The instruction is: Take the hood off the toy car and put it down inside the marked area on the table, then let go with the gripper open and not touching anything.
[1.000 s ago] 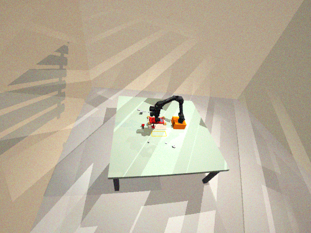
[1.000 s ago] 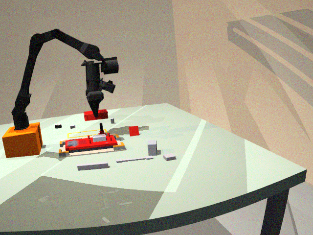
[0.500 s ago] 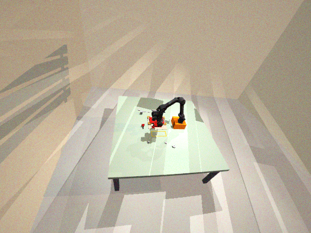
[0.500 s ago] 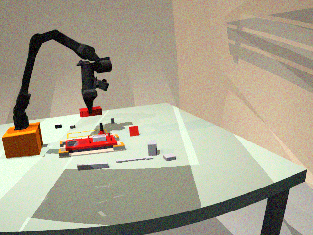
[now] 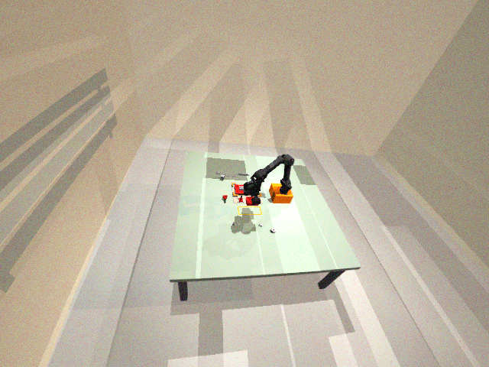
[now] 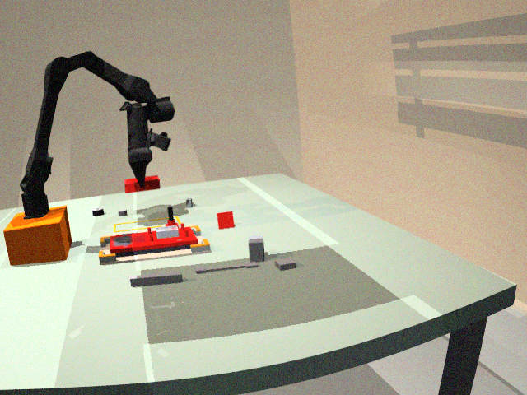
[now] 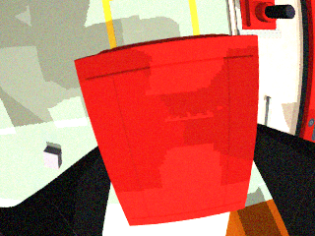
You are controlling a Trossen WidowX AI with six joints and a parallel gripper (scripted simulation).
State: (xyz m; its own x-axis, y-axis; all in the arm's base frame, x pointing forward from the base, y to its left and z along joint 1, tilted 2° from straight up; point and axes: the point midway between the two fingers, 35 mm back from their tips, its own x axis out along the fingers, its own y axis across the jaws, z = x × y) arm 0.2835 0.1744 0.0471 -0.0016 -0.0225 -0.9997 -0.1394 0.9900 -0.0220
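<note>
The red hood (image 5: 249,202) (image 6: 153,182) (image 7: 167,123) is off the car and held level, high above the table. My gripper (image 5: 255,200) (image 6: 142,185) (image 7: 179,141) is shut on it, with one black finger at each side. The toy car (image 5: 238,189) (image 6: 140,243) stands on the table, its grey engine block uncovered; only its red edge (image 7: 310,98) shows in the wrist view. The marked area, a yellow outline (image 5: 238,210) (image 6: 114,227) (image 7: 110,25), lies beside the car. In the wrist view it runs out from behind the hood's far edge.
A black post on a red base (image 6: 170,214) (image 7: 280,11) stands between car and outline. A red piece (image 5: 225,196) (image 6: 225,220) stands past the car's end. Grey blocks (image 6: 256,248) (image 6: 156,279) lie on the car's other side. A small black wheel-like piece (image 5: 273,230) (image 6: 97,211) lies beyond the outline.
</note>
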